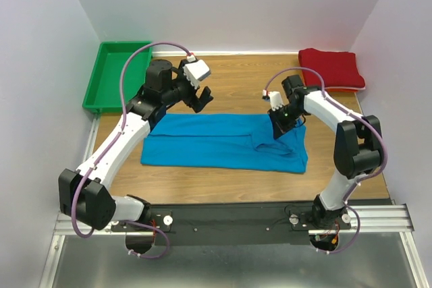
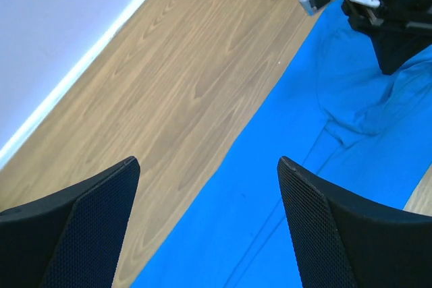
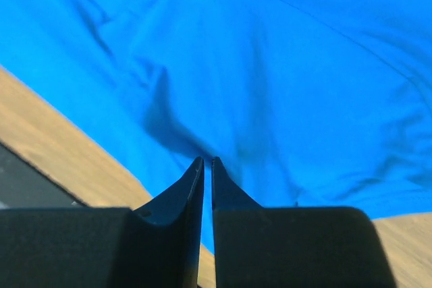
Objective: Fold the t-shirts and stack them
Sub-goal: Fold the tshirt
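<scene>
- From above, the blue shirt lay spread in a long band across the middle of the wooden table.
- The red shirt sat folded well beyond the blue shirt's right end, at the table's far right corner. A green tray stood well beyond its left end.
- The left claw hung over the blue shirt's far edge. The right claw was down on the shirt's right part, where the cloth was rucked up.
- The left wrist camera showed the left claw spread wide and holding nothing. The blue shirt and bare table lay beneath it.
- The right wrist camera showed the right claw closed to a hairline. Its tips met the blue shirt where creases ran together, pinching a small fold.
</scene>
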